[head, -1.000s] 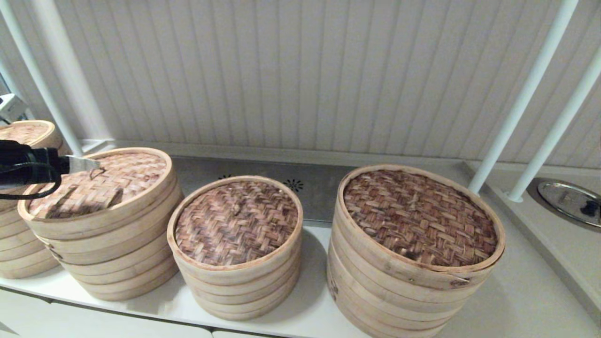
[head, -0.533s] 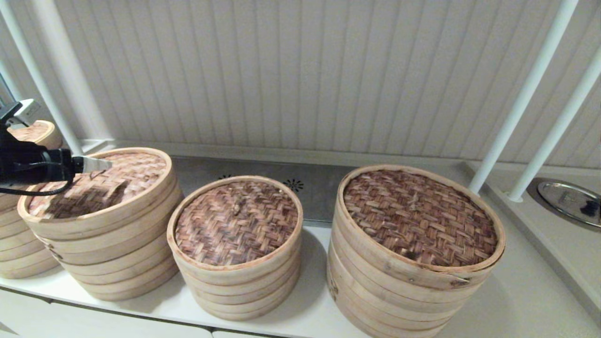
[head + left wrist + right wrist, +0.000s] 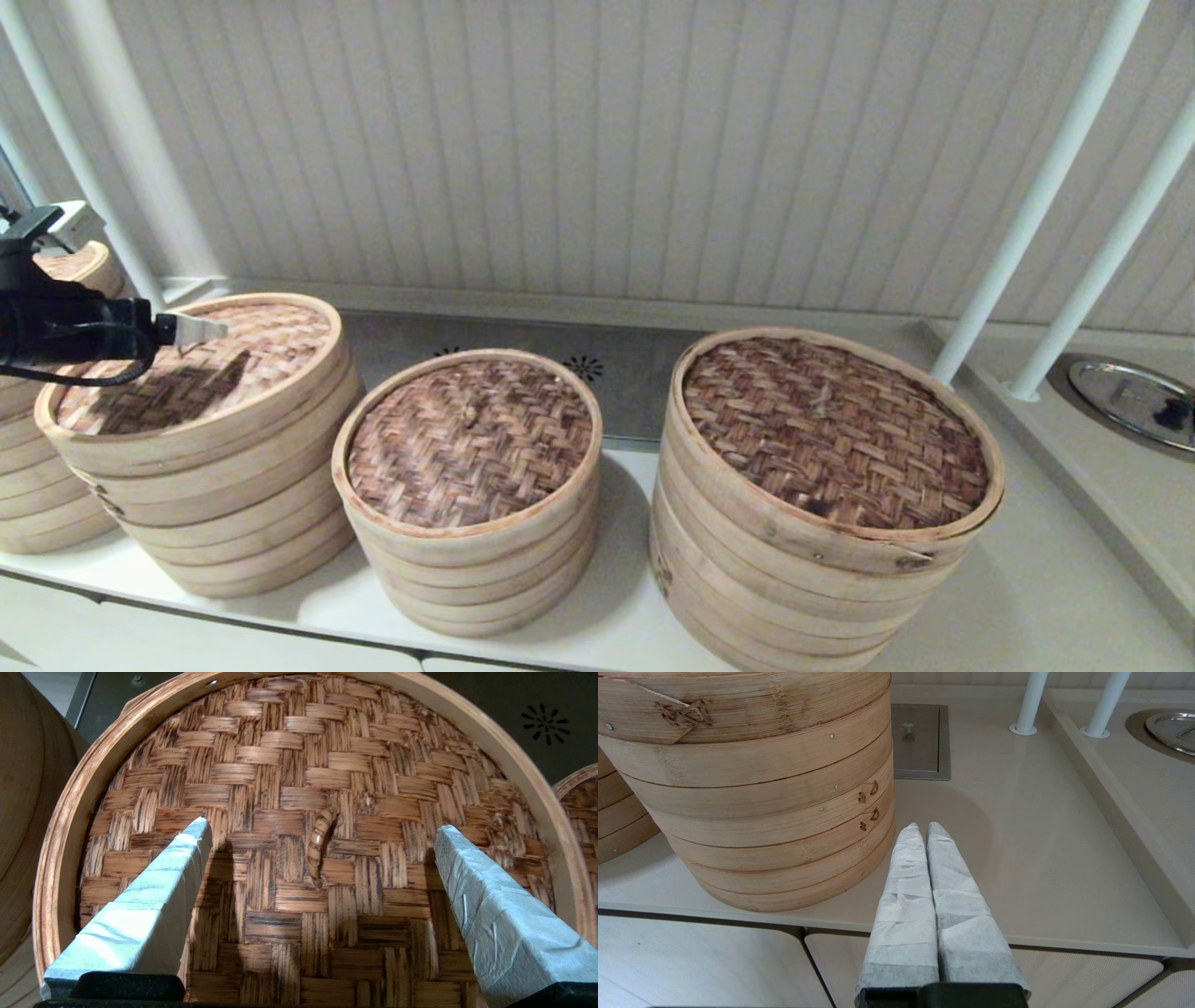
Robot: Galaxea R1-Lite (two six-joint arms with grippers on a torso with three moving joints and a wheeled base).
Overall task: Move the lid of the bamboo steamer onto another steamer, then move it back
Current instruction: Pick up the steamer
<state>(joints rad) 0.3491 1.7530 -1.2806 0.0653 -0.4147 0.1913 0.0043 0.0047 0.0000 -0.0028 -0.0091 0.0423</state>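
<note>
Hovering over the bamboo steamer lid (image 3: 191,369) seated on its stack, the left gripper (image 3: 201,329) has descended slightly, jaws parted wider (to grasp, likely). Left wrist: loop handle (image 3: 319,845) lies free between fingers (image 3: 159,891). Right wrist: right gripper (image 3: 923,833) parked, closed, beside the widest steamer (image 3: 752,779). Another steamer (image 3: 470,439) neighbours.

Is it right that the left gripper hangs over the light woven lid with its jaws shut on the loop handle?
Not quite. The left gripper does hang over the bamboo steamer lid, but the left wrist view shows its jaws wide open, standing either side of the loop handle without touching it.
</note>
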